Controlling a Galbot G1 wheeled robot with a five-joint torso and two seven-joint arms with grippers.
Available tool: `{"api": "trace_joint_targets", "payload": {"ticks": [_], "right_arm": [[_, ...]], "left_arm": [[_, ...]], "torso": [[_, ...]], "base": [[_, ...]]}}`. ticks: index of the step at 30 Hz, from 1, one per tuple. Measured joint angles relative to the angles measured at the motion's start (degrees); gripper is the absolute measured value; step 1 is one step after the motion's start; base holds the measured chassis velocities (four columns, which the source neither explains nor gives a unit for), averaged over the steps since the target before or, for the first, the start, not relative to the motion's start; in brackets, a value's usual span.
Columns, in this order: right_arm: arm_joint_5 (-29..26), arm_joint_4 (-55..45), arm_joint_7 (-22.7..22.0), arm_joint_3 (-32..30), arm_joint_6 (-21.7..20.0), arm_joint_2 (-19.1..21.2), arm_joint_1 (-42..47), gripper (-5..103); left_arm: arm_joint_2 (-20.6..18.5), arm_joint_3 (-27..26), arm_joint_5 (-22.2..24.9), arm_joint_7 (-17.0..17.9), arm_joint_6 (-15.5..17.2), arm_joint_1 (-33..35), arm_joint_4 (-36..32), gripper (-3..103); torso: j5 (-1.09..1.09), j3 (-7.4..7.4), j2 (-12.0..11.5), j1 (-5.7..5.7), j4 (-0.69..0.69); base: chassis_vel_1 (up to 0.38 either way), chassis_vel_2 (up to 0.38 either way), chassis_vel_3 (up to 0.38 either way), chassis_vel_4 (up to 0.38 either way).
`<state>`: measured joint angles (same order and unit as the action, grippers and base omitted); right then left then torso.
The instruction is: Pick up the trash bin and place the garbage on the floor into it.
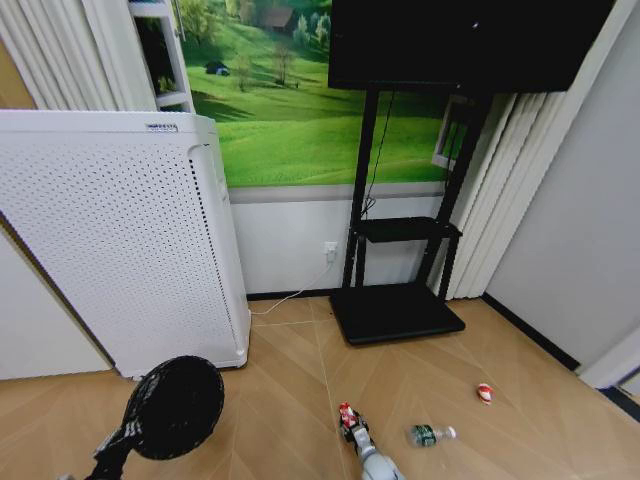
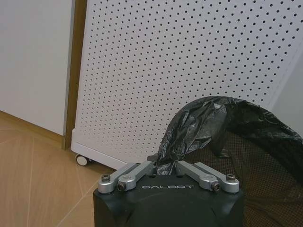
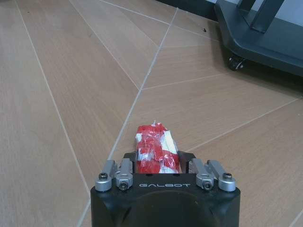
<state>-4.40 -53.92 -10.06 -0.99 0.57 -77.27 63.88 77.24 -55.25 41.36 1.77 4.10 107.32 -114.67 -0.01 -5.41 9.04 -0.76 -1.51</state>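
Currently the bin (image 1: 177,405) is held off to the robot's left side, tipped so its mouth faces roughly fwd/up, just in front of the white perforated appliance (image 1: 120,240). In the left wrist view the left gripper (image 2: 166,166) is clenched on the bin's rim, w/ the black liner bag (image 2: 199,125) bunched between the fingers; grip at the rim presumably chosen so the opening is kept free for drop-ins.

Right gripper (image 3: 156,158) is seen low over the floor (image 3: 71,94), w/ a red-and-white wrapper lump (image 3: 154,149) sitting between its fingers. Fingers are still closing in on the lump from both sides, so it is judged as not yet grasped; whether the lump is lifted clear of the planks or touching them cannot be told. In the head view the same lump (image 1: 348,415) is seen at the tip of the right arm, well apart from the bin.

Remaining garbage on the floor: a small bottle w/ green label (image 1: 430,434) lying on its side just right of the right gripper, and a second red-and-white lump (image 1: 485,393) farther right, nearer the black TV stand base (image 1: 395,312).

Judgement: step in hand = 1st item pickup; task approx. early stage, nothing visibly in the bin yet (interior mostly dark, not fully checkable). Transfer would require the lump to be carried across to the bin mouth on the left; bin tilt could let light items slide out if angled further.
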Motion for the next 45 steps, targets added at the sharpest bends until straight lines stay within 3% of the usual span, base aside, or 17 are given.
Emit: {"api": "trace_joint_targets", "payload": {"ticks": [12,14,22,25,26,27,28,30,33,36,40,45], "right_arm": [[-1.42,-3.45,-0.47,-1.96,0.57,0.94,0.86,35],[0.07,-7.75,0.12,-6.08,3.89,1.0,2.0,35],[-5.03,-26.77,0.94,-12.98,4.07,6.63,9.86,33],[-6.0,-33.28,2.0,-16.36,6.49,8.82,13.88,33],[-6.0,-33.28,2.0,-16.36,6.49,8.82,13.88,33],[-6.18,-36.89,2.54,-17.87,7.48,9.64,15.93,33],[-6.39,-38.96,2.78,-18.49,7.85,10.03,17.08,33],[-7.2,-45.37,3.22,-19.54,8.45,11.16,20.33,33],[-7.85,-48.55,3.61,-18.54,8.65,12.51,20.93,33],[-8.94,-52.0,5.12,-16.39,9.15,14.77,21.02,32],[-9.2,-54.47,6.72,-15.9,10.3,15.88,22.06,31],[-3.4,-55.74,10.08,-16.01,15.65,16.96,22.42,31]], "left_arm": [[-0.77,0.46,0.23,0.11,-0.09,-0.92,0.66,4],[-1.36,1.73,1.07,0.57,-0.09,-1.81,1.66,4],[-3.55,7.05,5.56,3.23,1.46,-4.67,3.07,4],[-5.62,12.78,13.71,10.32,3.44,-7.08,3.67,4],[-5.62,12.78,13.71,10.32,3.44,-7.08,3.67,4],[-6.77,16.54,17.54,13.96,4.27,-8.7,4.43,4],[-7.34,18.45,18.84,15.35,4.57,-9.88,5.19,4],[-9.09,23.35,19.73,17.78,4.65,-14.41,8.09,4],[-9.72,25.37,18.77,18.53,4.59,-16.69,9.8,4],[-11.56,27.75,16.8,18.63,4.43,-19.5,11.59,4],[-13.87,30.71,15.85,17.9,4.42,-22.63,13.41,4],[-18.27,37.54,10.95,11.0,3.92,-28.61,17.02,4]], "torso": [[0.02,-0.01,0.0,0.0,0.0],[0.02,0.0,-0.01,0.0,0.01],[0.01,0.0,0.0,0.0,0.0],[0.04,0.0,0.0,0.0,-0.01],[0.04,0.0,0.0,0.0,-0.01],[0.01,0.0,0.0,0.0,0.0],[-0.03,0.0,0.0,0.0,-0.01],[0.02,0.0,0.0,0.0,-0.04],[-0.02,0.0,0.0,0.0,-0.03],[0.05,-0.01,0.0,0.0,0.04],[-0.01,-0.01,0.0,0.0,0.01],[0.02,0.0,-0.01,0.0,0.0]], "base": [[0.0,0.0,0.0,0.0],[0.0,0.0,0.0,0.0],[0.0,0.0,0.0,0.0],[0.0,0.0,0.0,0.0],[0.0,0.0,0.0,0.0],[0.0,0.0,0.0,0.0],[0.0,0.0,0.0,0.0],[0.0,0.0,0.0,0.0],[0.0,0.0,0.0,0.0],[0.0,0.0,0.0,0.0],[0.0,0.0,0.0,0.0],[0.0,0.0,0.0,0.0]]}}
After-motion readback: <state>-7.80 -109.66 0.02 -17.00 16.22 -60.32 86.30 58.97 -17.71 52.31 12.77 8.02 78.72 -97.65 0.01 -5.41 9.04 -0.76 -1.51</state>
